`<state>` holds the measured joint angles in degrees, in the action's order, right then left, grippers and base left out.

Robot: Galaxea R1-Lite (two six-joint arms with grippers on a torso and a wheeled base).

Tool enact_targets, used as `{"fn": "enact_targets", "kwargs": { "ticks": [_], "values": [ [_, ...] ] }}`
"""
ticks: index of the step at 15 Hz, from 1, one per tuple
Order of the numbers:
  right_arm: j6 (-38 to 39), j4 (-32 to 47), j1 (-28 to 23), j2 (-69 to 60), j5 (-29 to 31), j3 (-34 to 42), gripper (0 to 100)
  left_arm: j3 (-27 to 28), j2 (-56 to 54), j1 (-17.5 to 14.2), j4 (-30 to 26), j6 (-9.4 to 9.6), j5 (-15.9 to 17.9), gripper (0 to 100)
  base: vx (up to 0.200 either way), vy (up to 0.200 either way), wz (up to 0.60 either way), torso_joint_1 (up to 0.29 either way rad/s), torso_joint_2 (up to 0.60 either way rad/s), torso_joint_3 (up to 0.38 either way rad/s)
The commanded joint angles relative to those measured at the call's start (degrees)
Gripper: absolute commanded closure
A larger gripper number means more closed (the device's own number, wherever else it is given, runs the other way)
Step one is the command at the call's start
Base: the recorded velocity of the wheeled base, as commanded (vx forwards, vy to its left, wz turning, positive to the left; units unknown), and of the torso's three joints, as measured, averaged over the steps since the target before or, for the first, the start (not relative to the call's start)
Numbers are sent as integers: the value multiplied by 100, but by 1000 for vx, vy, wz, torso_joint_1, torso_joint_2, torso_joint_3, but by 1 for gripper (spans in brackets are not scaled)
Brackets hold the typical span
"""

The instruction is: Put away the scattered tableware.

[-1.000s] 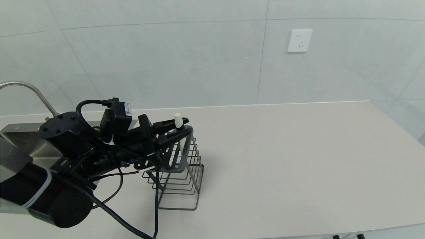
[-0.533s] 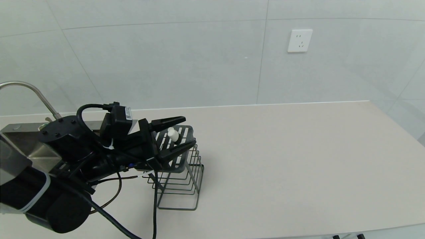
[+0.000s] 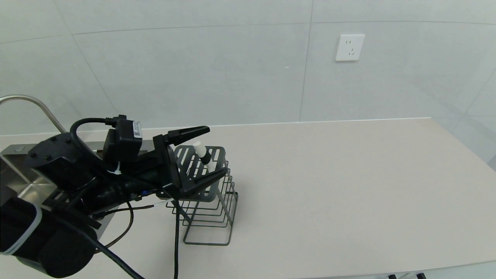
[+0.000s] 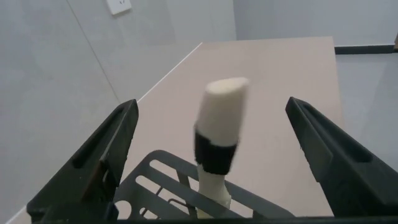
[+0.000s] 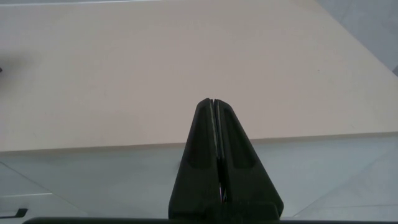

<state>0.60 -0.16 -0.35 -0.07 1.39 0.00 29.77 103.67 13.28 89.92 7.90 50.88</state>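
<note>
A dark wire cutlery rack (image 3: pixel 209 209) stands on the beige counter, its slotted top (image 4: pixel 168 186) close under my left wrist camera. A white utensil handle with a black band (image 3: pixel 201 151) (image 4: pixel 219 134) sticks up out of the rack, leaning a little. My left gripper (image 3: pixel 209 153) (image 4: pixel 214 149) is open, one finger on each side of the handle and apart from it. My right gripper (image 5: pixel 214 109) is shut with nothing in it, held above the counter's front edge.
A steel sink (image 3: pixel 19 162) with a curved tap (image 3: pixel 35 102) lies left of the rack, partly behind my left arm. The beige counter (image 3: pixel 348 186) runs wide to the right. A white wall socket (image 3: pixel 350 47) sits on the tiled wall behind.
My left gripper opened and let go of the white-handled utensil, which dropped lower into the rack. The arm then drew back to the left and slightly up.
</note>
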Motion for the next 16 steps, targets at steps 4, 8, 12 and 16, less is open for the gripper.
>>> {"fn": "enact_targets", "kwargs": {
  "ticks": [4, 8, 12, 16],
  "values": [
    [90, -11, 0, 7, 10, 0, 100, -938, -1525, -343, 8, 27, -8, 0, 0, 0, 0, 0, 0, 0],
    [98, -11, 0, 7, 37, 0, 100, -2766, -3652, -449, -141, 27, -184, 0, 0, 0, 0, 0, 0, 0],
    [28, -2, 0, 7, -7, 0, 100, -2977, -7748, -563, -4791, 256, -1415, 0, 0, 0, 0, 0, 0, 0],
    [28, -2, 0, 7, -16, 0, 100, -2959, -9787, -651, -7902, 326, -2285, 0, 0, 0, 0, 0, 0, 0]
  ]
}}
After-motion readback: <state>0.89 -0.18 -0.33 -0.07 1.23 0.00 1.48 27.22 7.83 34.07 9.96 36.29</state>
